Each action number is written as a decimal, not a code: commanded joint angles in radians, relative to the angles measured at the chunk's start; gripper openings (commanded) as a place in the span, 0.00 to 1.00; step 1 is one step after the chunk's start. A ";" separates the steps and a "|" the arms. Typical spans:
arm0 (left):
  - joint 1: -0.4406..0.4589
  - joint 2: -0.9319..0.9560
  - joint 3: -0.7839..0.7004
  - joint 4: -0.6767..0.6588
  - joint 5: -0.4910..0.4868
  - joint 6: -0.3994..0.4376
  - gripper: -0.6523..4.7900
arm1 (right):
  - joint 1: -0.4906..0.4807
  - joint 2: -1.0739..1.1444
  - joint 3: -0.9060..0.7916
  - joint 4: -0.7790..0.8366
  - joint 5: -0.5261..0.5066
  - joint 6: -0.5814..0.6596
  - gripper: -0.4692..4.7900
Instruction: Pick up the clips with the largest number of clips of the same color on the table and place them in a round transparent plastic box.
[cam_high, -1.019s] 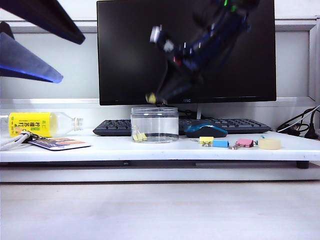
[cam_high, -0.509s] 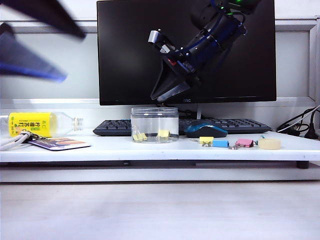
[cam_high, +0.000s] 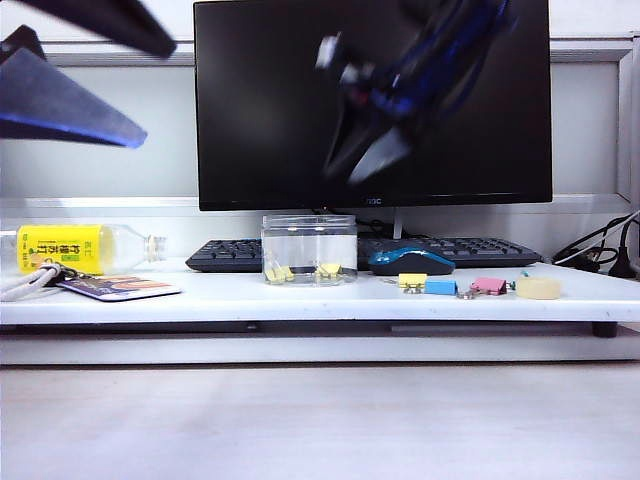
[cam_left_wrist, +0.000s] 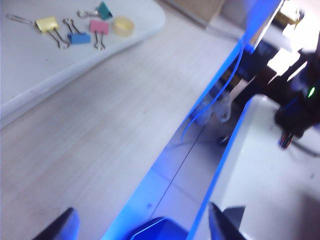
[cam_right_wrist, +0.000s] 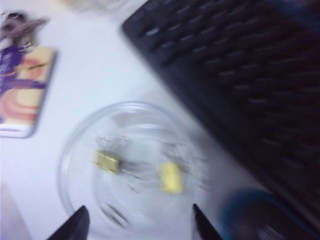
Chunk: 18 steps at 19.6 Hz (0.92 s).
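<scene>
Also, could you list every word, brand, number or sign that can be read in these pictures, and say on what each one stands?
Monitor logo at the lower bezel: AOC.
Yellow label of the lying bottle: dark characters, too small to read.
Card: a colourful print, no readable text.
Keyboard keys: blurred, no legends readable.
Clips and clear box: no text.
</scene>
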<state>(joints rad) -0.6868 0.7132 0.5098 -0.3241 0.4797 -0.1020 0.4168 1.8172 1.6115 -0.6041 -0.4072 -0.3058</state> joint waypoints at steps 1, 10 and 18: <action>-0.001 -0.002 0.003 -0.003 0.007 0.039 0.75 | -0.017 -0.026 0.003 -0.099 0.074 -0.003 0.58; -0.001 -0.002 0.003 -0.005 -0.056 -0.116 0.75 | -0.016 -0.005 -0.056 -0.217 0.182 0.150 0.58; -0.001 -0.002 0.003 -0.008 -0.078 -0.120 0.75 | 0.061 0.010 -0.069 -0.181 0.382 0.472 0.61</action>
<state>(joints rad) -0.6868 0.7132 0.5098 -0.3367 0.4072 -0.2207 0.4583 1.8278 1.5501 -0.8009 -0.0551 0.1364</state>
